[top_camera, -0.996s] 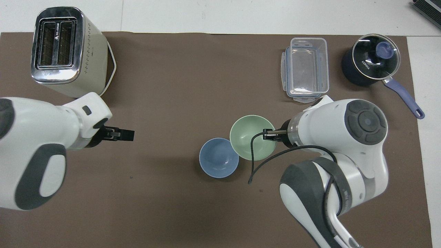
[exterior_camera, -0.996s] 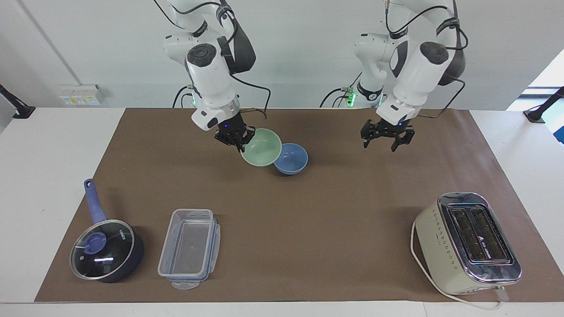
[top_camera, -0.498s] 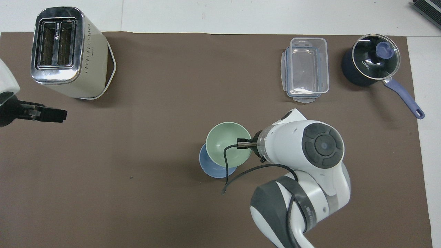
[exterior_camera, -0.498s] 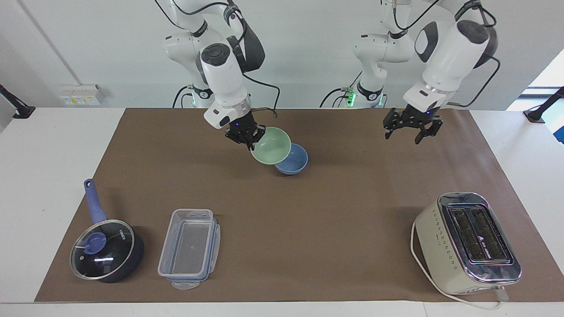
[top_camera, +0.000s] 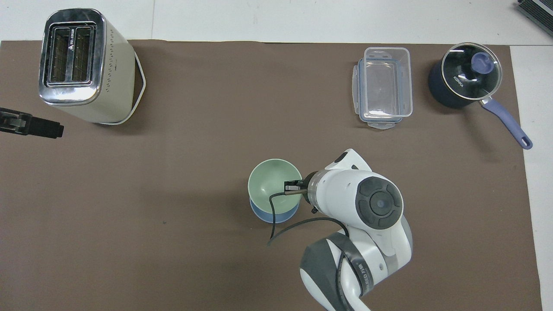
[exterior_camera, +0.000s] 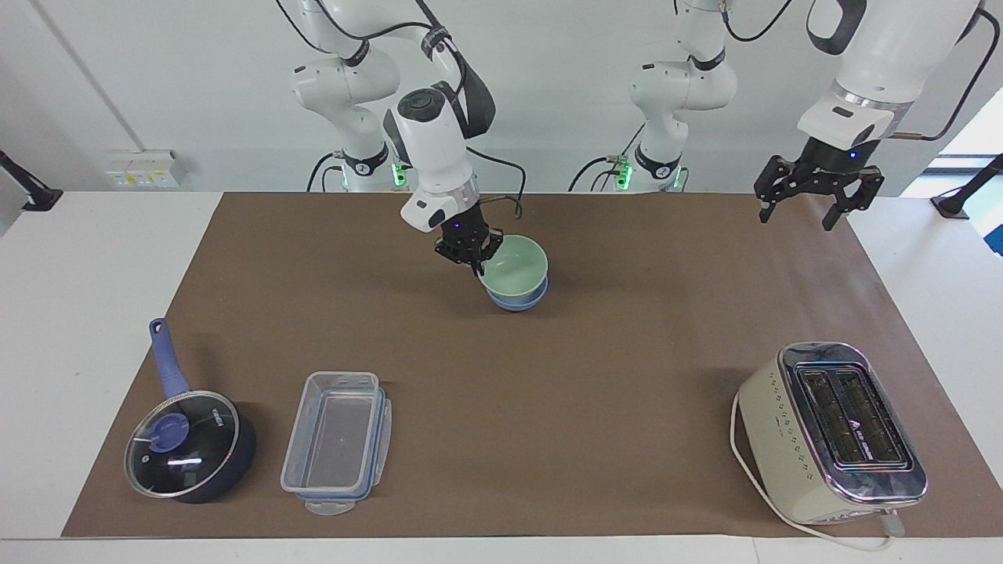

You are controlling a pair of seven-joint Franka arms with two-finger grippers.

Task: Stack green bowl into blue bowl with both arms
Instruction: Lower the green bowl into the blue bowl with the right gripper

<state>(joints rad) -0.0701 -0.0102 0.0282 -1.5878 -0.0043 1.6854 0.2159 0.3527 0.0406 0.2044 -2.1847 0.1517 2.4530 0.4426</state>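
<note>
The right gripper [exterior_camera: 472, 249] pinches the rim of the green bowl [exterior_camera: 515, 266]. A second ago it held this bowl up and tilted, beside the blue bowl [exterior_camera: 517, 298]. Now the green bowl has moved across and come down, and it is held just above the blue bowl, near the middle of the table [exterior_camera: 595, 376]. From above, only a thin edge of the blue bowl [top_camera: 270, 214] shows under the green bowl [top_camera: 272, 185]. It looks a bit tipped, and it is not all the way down yet.

The left gripper [exterior_camera: 815, 186] has gone up and away. It hangs with its fingers spread wide, over the table edge at the left arm's end, and holds nothing.

The stacking looks almost done. The right gripper probably still needs to lower the bowl, then let go.
</note>
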